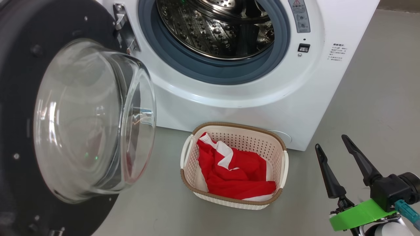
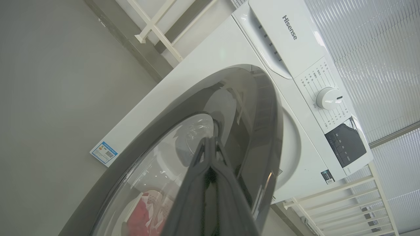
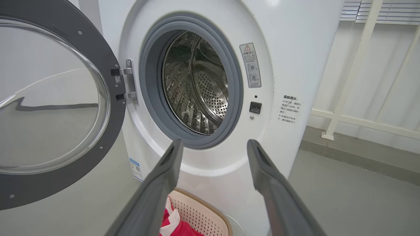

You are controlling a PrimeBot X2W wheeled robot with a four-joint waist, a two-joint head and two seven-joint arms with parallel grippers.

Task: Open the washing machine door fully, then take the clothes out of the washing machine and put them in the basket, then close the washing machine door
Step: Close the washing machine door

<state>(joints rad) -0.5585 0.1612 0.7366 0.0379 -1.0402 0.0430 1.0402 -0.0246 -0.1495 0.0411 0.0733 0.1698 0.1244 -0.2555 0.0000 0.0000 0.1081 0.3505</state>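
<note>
You're looking along your right gripper [image 3: 213,147], its two long dark fingers spread wide, at the big white front-loading washing machine [image 3: 295,49]. Its round black-rimmed glass door [image 3: 55,101] hangs open on the left, and the perforated steel drum [image 3: 197,85] shows inside the grey rubber gasket [image 3: 149,85]. Below, at the machine's foot, the cream perforated plastic basket [image 3: 203,213] holds red, white-striped clothes [image 3: 177,227].

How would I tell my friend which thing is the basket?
Find the big white washer with its round door swung open. On the floor right in front of it sits the basket. It is small, cream, full of little holes, brown-rimmed, with red clothes inside.
</note>
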